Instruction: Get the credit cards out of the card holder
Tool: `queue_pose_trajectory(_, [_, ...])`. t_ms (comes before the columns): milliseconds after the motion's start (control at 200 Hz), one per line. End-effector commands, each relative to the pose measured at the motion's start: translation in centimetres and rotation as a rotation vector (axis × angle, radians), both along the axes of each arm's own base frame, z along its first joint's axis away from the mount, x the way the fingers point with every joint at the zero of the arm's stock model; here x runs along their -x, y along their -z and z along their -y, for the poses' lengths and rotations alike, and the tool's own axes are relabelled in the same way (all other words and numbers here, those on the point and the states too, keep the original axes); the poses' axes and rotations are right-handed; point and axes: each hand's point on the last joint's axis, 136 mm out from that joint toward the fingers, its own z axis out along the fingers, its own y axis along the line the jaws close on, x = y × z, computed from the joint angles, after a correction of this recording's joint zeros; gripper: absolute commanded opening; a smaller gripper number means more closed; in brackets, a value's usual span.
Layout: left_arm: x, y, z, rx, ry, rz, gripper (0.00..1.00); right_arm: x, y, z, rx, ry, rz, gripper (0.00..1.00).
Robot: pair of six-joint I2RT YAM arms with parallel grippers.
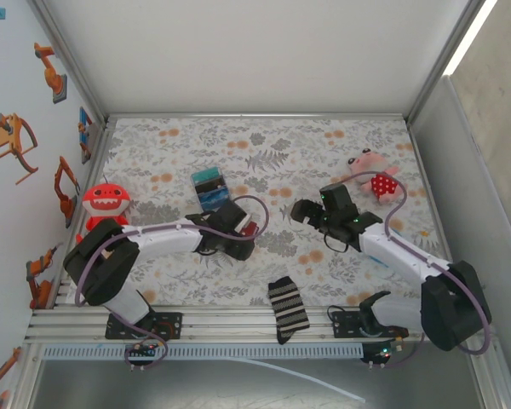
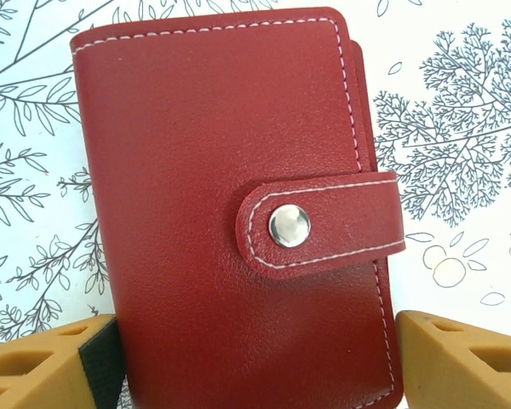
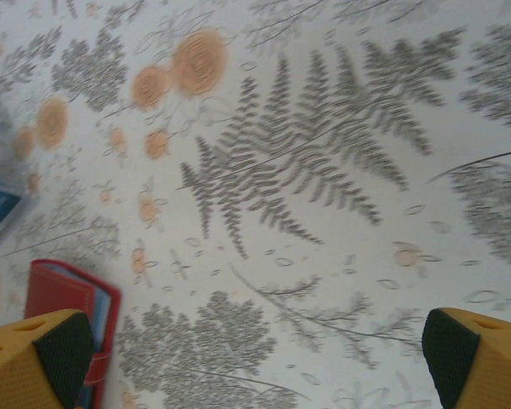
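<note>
Right now the card holder (image 2: 230, 170) lies flat on the flower-printed counter (image 1: 307, 145), a little left of the middle, closed, with its red strap snapped down over the cover by a silver stud. White stitching runs round the cover and the strap. The left pincer (image 2: 257, 341) hangs directly over it, and its two orange fingers (image 2: 43, 366) stand one on each side of the holder's lower end. The jaws are set wide, with the pads right at the leather's edges. Whether they press on it or only flank it I cannot tell.

The right pincer (image 3: 255, 341) hovers over bare cloth just to the right of the holder, its jaws spread fully apart with nothing between them. From its wrist camera the holder's red edge shows at the lower left, with blue-grey pocket layers along the side.

Just beyond the holder, toward the far wall, sits a teal, black and blue striped box (image 1: 210, 189). A red monster toy (image 1: 106, 202) stands at the left edge of the counter, a pink plush (image 1: 375, 175) lies at the far right, and a striped sock (image 1: 288, 308) hangs over the near edge between the two arm bases
</note>
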Motion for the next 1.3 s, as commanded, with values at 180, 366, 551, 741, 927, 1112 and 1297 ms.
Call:
queue_pose_trajectory(180, [0.1, -1.9, 0.9, 0.116, -0.019, 0.038, 0.73, 0.3, 1.1, -7.1, -0.221, -0.108, -0.019, 0.93])
queue_pose_trajectory(366, [0.4, -2.1, 1.0, 0.136, -0.027, 0.02, 0.74, 0.2, 1.0, -7.7, -0.215, -0.118, -0.013, 0.93])
queue_pose_trajectory(551, [0.8, -2.3, 1.4, 0.189, -0.039, -0.045, 0.94, 0.4, 1.1, -7.2, -0.179, -0.114, -0.021, 0.93])
queue_pose_trajectory(741, [0.6, -1.4, 0.5, 0.252, -0.134, -0.18, 0.89, 0.6, 0.7, -6.5, -0.152, -0.105, -0.008, 0.93])
queue_pose_trajectory(927, [0.4, -1.6, 0.5, 0.295, -0.155, -0.245, 0.89, 0.7, 0.3, -5.9, -0.131, -0.101, 0.006, 0.92])
queue_pose_trajectory(1112, [0.4, -1.1, -1.0, 0.28, -0.198, -0.274, 0.7, 0.8, 0.3, -5.5, -0.116, -0.094, 0.008, 0.92])
queue_pose_trajectory(1297, [0.7, -0.5, -1.5, 0.288, -0.209, -0.31, 0.64, 0.8, 0.1, -5.7, -0.117, -0.1, 0.012, 0.92])
